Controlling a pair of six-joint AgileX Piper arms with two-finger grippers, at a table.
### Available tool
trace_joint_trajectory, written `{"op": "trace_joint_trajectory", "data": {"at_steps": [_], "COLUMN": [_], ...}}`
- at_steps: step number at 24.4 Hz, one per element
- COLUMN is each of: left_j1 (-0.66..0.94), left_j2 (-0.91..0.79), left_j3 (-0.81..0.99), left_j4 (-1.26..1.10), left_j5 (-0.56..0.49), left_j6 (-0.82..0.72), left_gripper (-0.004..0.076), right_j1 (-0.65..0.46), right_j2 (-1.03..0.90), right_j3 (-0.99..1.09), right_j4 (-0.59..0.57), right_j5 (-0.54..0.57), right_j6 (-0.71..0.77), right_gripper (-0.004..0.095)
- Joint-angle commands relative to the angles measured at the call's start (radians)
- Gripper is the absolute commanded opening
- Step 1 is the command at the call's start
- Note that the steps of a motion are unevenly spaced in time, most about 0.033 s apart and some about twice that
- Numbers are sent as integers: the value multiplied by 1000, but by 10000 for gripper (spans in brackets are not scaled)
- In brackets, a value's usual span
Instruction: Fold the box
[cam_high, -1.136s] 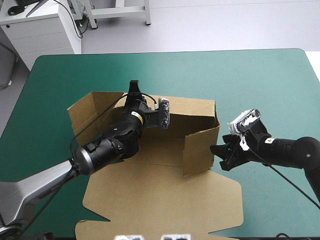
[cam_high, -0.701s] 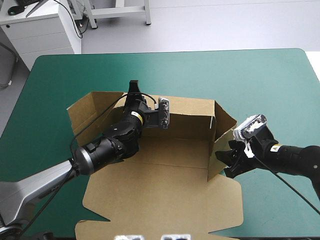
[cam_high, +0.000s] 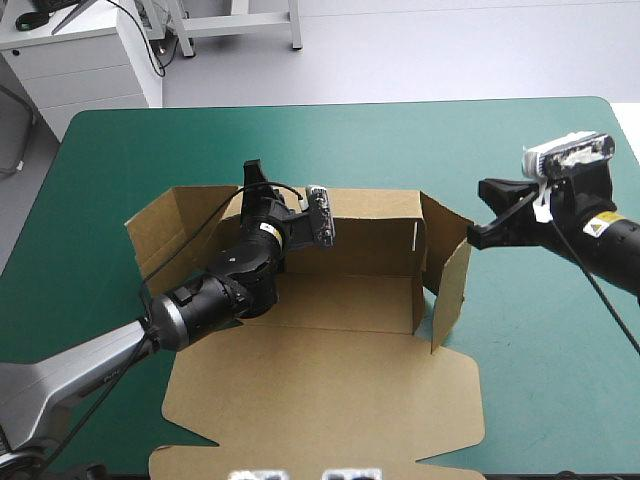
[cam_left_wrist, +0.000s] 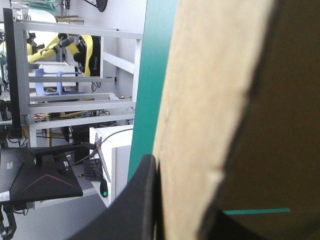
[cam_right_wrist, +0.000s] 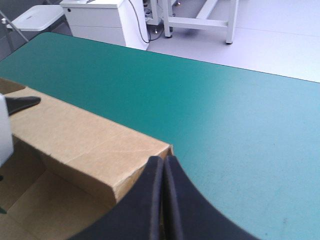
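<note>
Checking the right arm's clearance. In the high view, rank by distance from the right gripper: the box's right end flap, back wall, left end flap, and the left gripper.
1. Right end flap, just beside the right gripper.
2. Back wall, toward the middle.
3. Left gripper, on the wall's left end.
4. Left end flap, farthest left.

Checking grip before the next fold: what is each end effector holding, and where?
Left end effector pinches the box by the top edge of its far wall, near the left end. Right end effector, shut, holds nothing.
</note>
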Motion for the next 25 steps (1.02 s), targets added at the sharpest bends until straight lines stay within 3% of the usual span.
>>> {"op": "trace_joint_trajectory", "data": {"at_steps": [1, 5, 11, 25], "left_j1": [1, 1, 1, 1], "left_j2": [-31, -31, -31, -31], "left_j3": [-23, -23, -23, -23], "left_j4": [46, 90, 82, 82], "left_j5": [63, 117, 83, 83], "left_j6": [-80, -120, -123, -123], "left_gripper": [-8, -8, -8, -8], "right_j1": [-1, -1, -1, 1], "right_j2": [101, 287, 531, 718], "right_j3": [-137, -292, -481, -495], "right_j4": [-55, -67, -76, -22], "right_j5": [-37, 58, 114, 280], "right_j6": [102, 142, 219, 200], "right_gripper": [-8, -8, -7, -8]}}
